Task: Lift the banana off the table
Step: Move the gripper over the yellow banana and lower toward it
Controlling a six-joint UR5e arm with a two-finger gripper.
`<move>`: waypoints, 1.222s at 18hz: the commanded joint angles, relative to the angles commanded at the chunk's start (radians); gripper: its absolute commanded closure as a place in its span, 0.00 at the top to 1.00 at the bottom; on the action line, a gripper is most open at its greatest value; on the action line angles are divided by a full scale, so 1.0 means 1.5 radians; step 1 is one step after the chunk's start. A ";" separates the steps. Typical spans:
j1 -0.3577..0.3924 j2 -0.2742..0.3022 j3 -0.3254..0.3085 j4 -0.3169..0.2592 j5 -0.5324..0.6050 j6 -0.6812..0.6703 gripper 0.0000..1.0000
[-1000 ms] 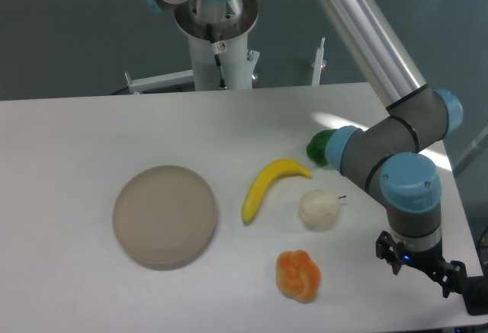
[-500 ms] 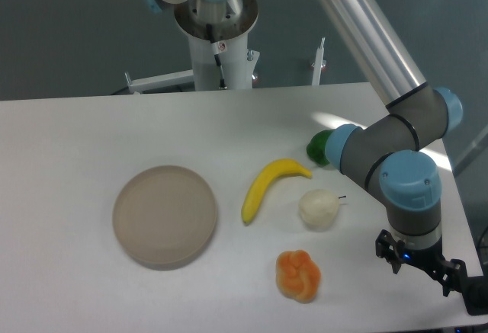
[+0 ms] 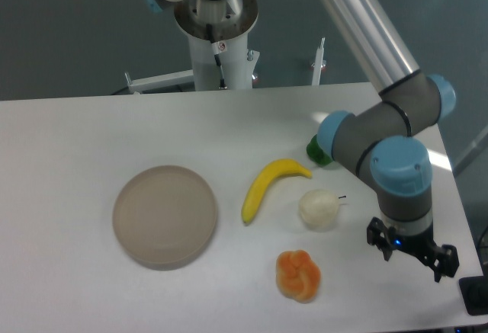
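Your banana lies flat on the white worktop, near its middle, between the round beige plate on one side and the whitish round fruit on the other. Its long axis runs on a slant: the lower tip points toward the plate's rim and the near edge, the upper tip points up toward the green fruit half hidden behind the arm's forearm.

Your gripper hangs near the worktop's right edge, well apart from the banana, and well above the surface. From there the banana lies to the camera's left and a little farther back, with the whitish fruit sitting almost directly between the two and the lumpy orange fruit just forward of that line. You will likely be able to cross over the whitish fruit without rising first.

The jaws hold nothing; they stand wide open.

To close across the banana's narrow width you will probably need to turn the wrist so the jaws sit crosswise to that slanted axis, aiming at the thick middle of the curve
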 joint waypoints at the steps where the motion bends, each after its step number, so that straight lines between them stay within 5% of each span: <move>1: 0.000 0.018 -0.022 -0.002 0.001 -0.001 1.00; 4: 0.000 0.084 -0.109 -0.040 -0.003 -0.026 1.00; 9: -0.003 0.190 -0.261 -0.050 -0.042 -0.063 1.00; 13: -0.022 0.217 -0.334 -0.046 -0.055 -0.063 1.00; 22: -0.107 0.219 -0.406 -0.025 -0.053 -0.128 1.00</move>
